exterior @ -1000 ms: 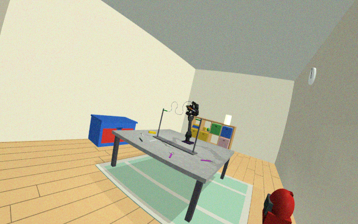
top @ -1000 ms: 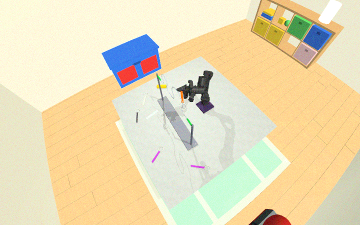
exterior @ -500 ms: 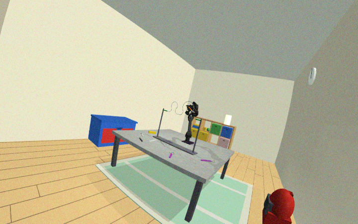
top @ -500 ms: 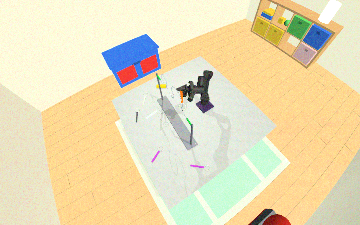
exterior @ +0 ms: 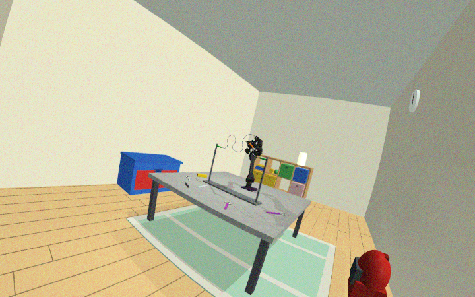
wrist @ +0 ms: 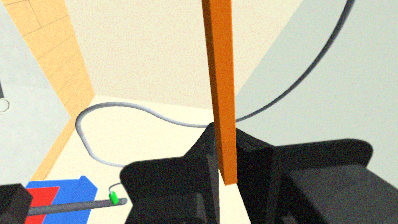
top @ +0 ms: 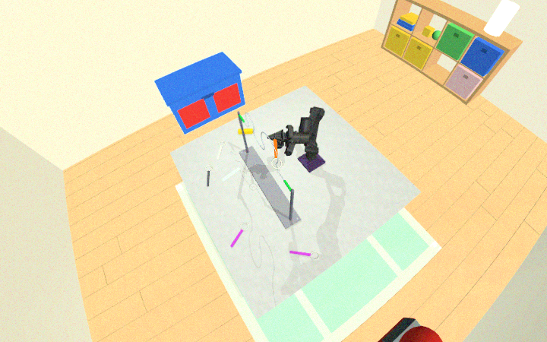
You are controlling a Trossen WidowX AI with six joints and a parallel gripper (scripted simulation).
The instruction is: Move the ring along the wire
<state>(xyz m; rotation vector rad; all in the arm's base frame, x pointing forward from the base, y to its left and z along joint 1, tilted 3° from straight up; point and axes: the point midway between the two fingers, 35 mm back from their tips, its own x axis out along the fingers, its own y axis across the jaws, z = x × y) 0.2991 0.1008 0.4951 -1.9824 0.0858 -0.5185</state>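
Observation:
The orange handle is between the fingers of my gripper, which is shut on it, high above the table. The ring is at the handle's lower end in the top view and appears to be around the wire, on its grey part; the ring is out of the wrist view. The near post has a green part. The far post has the other green part. Gaps between gripper and wire are too small to judge.
The wire bends in loops between the ring and the far post. The grey base plate joins both posts. On the table lie a yellow piece, two magenta-handled rings, a dark-handled ring and pale pieces.

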